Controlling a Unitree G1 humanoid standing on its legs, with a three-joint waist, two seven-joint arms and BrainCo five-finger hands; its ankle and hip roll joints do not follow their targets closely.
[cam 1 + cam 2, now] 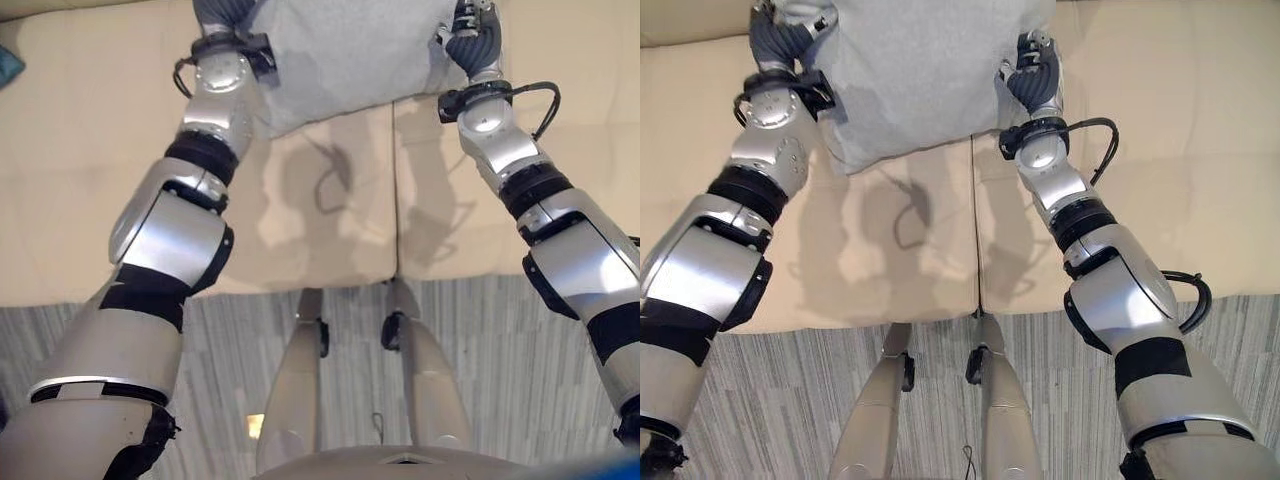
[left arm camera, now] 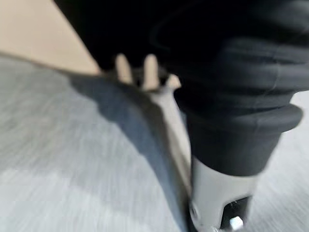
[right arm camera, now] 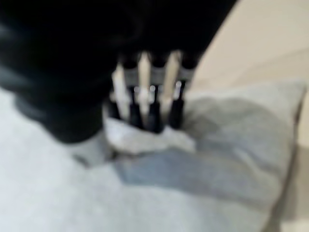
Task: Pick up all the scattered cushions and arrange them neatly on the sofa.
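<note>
A light grey cushion (image 1: pixel 330 55) rests between my two hands on the beige sofa seat (image 1: pixel 320 220), its lower edge on the seat. My left hand (image 1: pixel 778 38) is opening at the cushion's left edge, the grey cloth (image 2: pixel 72 159) running between its thumb and fingers (image 2: pixel 150 70). My right hand (image 1: pixel 1032 78) holds the right edge; its dark-tipped fingers (image 3: pixel 145 92) dig into a bunched fold of the cushion (image 3: pixel 203 169).
The sofa's two seat pads meet at a seam (image 1: pixel 396 200) below the cushion. A teal thing (image 1: pixel 8 65) lies at the sofa's far left. Grey striped carpet (image 1: pixel 490 340) runs along the sofa's front edge.
</note>
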